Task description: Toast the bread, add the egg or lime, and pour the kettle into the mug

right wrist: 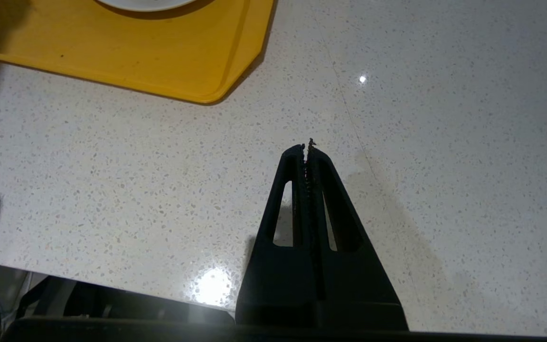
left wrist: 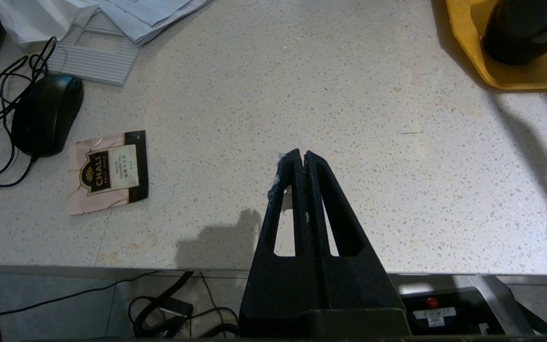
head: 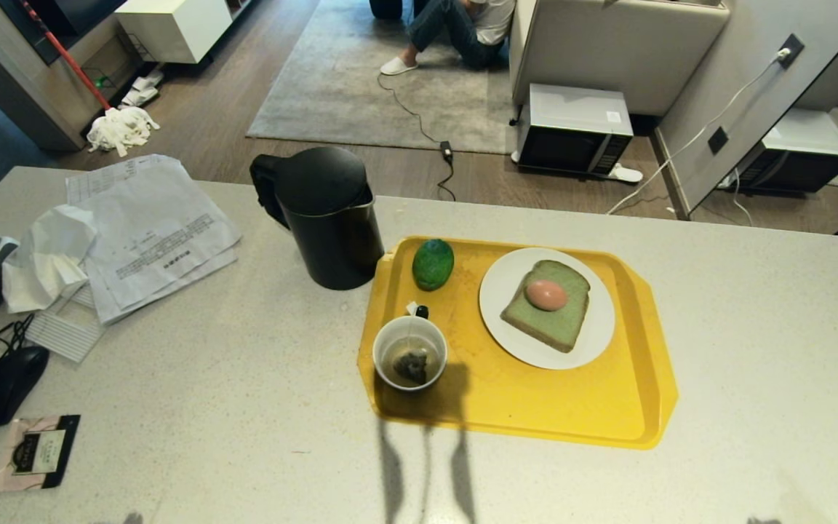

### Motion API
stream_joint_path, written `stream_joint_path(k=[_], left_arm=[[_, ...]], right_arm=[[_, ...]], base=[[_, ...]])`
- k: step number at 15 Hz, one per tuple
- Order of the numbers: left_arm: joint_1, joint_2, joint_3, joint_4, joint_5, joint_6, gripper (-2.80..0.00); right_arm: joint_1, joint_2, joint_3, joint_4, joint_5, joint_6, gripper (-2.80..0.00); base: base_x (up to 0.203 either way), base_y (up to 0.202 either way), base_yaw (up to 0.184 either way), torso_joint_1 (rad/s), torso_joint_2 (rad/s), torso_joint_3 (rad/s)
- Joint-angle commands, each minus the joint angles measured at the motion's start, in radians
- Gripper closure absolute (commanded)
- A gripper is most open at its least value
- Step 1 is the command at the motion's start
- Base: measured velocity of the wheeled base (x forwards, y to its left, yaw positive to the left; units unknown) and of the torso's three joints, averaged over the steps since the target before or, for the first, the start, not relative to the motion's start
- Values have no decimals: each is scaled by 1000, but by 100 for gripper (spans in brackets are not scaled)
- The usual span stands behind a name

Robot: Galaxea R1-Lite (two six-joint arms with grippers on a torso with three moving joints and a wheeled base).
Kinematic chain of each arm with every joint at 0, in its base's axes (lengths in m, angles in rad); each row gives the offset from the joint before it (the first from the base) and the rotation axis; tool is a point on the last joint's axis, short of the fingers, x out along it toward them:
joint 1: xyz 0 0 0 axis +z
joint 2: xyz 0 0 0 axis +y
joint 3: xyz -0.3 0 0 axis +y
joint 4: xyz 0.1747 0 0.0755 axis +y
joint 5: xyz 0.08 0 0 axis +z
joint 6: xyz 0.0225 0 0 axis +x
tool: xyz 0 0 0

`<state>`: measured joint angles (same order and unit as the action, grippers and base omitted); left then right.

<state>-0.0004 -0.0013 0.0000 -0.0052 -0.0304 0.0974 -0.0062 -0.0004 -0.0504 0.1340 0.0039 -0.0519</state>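
Observation:
On the yellow tray (head: 608,407) a white plate (head: 593,335) carries the green bread (head: 564,324), and the pink egg (head: 546,294) lies on the slice. The dark green lime (head: 433,263) rests at the tray's far left corner. Nearer me on the tray stands the mug (head: 410,353), white inside, with a tea bag and liquid in it. The black kettle (head: 328,218) stands on the counter just left of the tray, lid closed. My left gripper (left wrist: 301,154) is shut and empty above bare counter near its front edge. My right gripper (right wrist: 306,148) is likewise shut and empty, near the tray's corner (right wrist: 207,95).
Papers (head: 150,233) and crumpled tissue (head: 48,262) lie at the counter's left, with a black mouse (head: 8,382), cables and a tea sachet (head: 37,451). Beyond the counter are a microwave (head: 572,131) on the floor, a mop (head: 117,127), and a person sitting on a rug (head: 463,29).

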Motion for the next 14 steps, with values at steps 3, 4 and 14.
stream_joint_path(k=[3, 4, 14], left_arm=[[0, 1, 0, -2, 7, -1, 0], [0, 1, 0, -1, 9, -1, 0], [0, 0, 0, -2, 7, -8, 0]], right_arm=[[-1, 0, 0, 1, 1, 0, 0], [0, 0, 0, 1, 1, 0, 0], [-1, 0, 0, 1, 1, 0, 0]], base=[[0, 0, 0, -53, 111, 55], [0, 0, 0, -67, 154, 126], [0, 0, 0, -56, 115, 241]])
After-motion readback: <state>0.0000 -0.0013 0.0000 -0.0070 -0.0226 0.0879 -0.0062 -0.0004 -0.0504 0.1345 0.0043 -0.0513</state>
